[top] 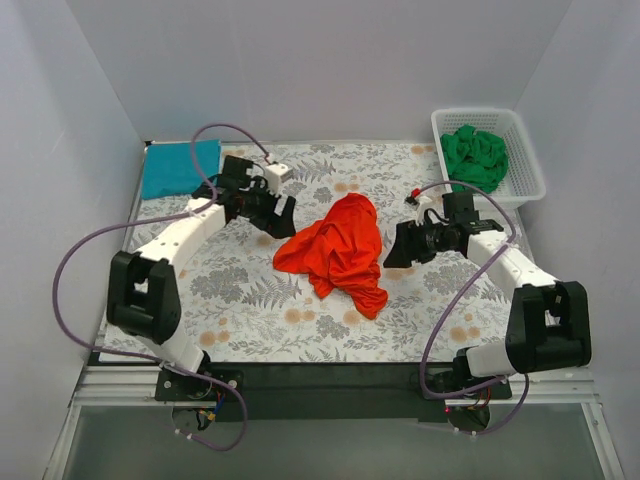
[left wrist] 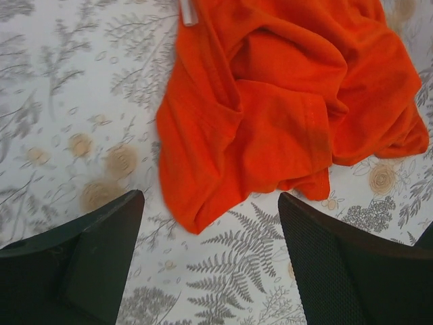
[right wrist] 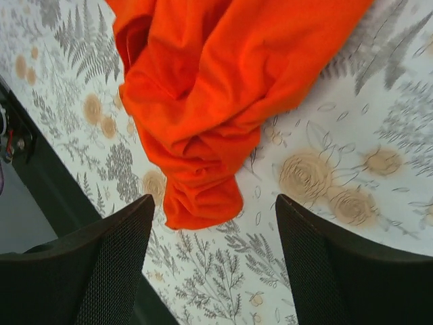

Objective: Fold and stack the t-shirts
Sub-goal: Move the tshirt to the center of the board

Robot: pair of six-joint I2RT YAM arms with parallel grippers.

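Observation:
An orange-red t-shirt [top: 338,250] lies crumpled in the middle of the floral cloth. A teal blue t-shirt [top: 180,167] lies flat at the back left corner. A deep green t-shirt [top: 474,155] is bunched inside the white basket. My left gripper [top: 278,222] hovers just left of the orange heap, open; in its wrist view the gripper [left wrist: 210,203] has only cloth pattern between the fingers, and the shirt's edge [left wrist: 284,101] lies just ahead. My right gripper [top: 398,248] stands right of the heap, open and empty [right wrist: 214,203], with a rolled end of the shirt [right wrist: 216,81] in front of it.
The white lattice basket [top: 530,170] stands at the back right corner. The floral grey cloth [top: 250,300] covers the table, with a black strip [top: 320,375] along its near edge. White walls close in the back and both sides. Purple cables loop beside each arm.

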